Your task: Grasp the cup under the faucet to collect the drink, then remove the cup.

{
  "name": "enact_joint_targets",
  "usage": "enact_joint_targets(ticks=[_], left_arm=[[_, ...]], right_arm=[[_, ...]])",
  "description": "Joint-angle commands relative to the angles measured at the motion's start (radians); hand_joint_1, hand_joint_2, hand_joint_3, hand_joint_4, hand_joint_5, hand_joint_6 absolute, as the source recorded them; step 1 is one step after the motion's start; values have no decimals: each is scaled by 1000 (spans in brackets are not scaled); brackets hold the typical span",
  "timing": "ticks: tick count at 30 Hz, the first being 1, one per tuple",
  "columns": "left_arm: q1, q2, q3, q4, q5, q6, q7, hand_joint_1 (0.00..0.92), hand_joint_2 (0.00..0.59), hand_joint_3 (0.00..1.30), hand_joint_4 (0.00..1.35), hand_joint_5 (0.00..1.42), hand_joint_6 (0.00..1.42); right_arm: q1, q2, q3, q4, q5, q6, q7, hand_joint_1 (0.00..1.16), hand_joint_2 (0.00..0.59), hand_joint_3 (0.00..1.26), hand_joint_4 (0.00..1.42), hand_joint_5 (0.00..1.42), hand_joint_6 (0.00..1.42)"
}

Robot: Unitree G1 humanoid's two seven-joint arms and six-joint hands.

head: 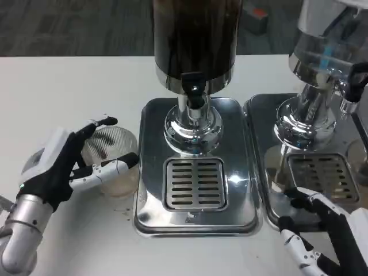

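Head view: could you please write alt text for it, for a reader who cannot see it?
The left hand grips a clear cup on the white table, left of the dark dispenser's steel tray. The right hand rests open by a second dispenser's tray.

Bright, even overhead light across the white table (69, 92). Hard glare spots on the chrome drip tray (238, 181) and dispenser base (192, 129). Soft, faint shadows beneath the left hand (57, 169). Sharp at centre, slightly soft toward the edges.

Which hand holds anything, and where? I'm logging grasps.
The left hand holds the clear cup by its side wall; the right hand holds nothing.
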Motion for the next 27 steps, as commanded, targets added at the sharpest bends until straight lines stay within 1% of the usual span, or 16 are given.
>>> enact_joint_targets(ticks=[1, 4, 8, 13, 18, 27], left_arm=[[-5, -6, -23, 18, 32, -3, 16, 169, 29, 172, 349, 512, 802], [-2, 6, -28, 18, 46, -4, 32, 131, 10, 103, 322, 491, 784], [0, 20, -39, 18, 61, -10, 28, 139, 0, 14, 275, 463, 740], [3, 34, -53, 16, 64, -14, 21, 139, 0, 0, 245, 438, 710], [-1, 45, -66, 18, 70, -4, 8, 229, 17, 0, 240, 448, 710], [-6, 54, -86, 25, 75, 3, 16, 347, 43, 0, 309, 557, 874]], right_arm=[[0, 1, -10, 2, 10, -5, -7, 240, 404, 300, 309, 272, 403], [0, 1, -10, 2, 11, -3, -6, 238, 404, 301, 309, 272, 402], [2, 2, -11, 1, 13, -2, -5, 236, 404, 307, 309, 272, 402], [6, 5, -12, -2, 17, 0, -4, 238, 412, 321, 309, 272, 401], [11, 8, -14, -5, 21, 1, -3, 248, 408, 333, 309, 287, 401], [16, 13, -18, -8, 24, 2, 0, 257, 411, 342, 316, 288, 401]])
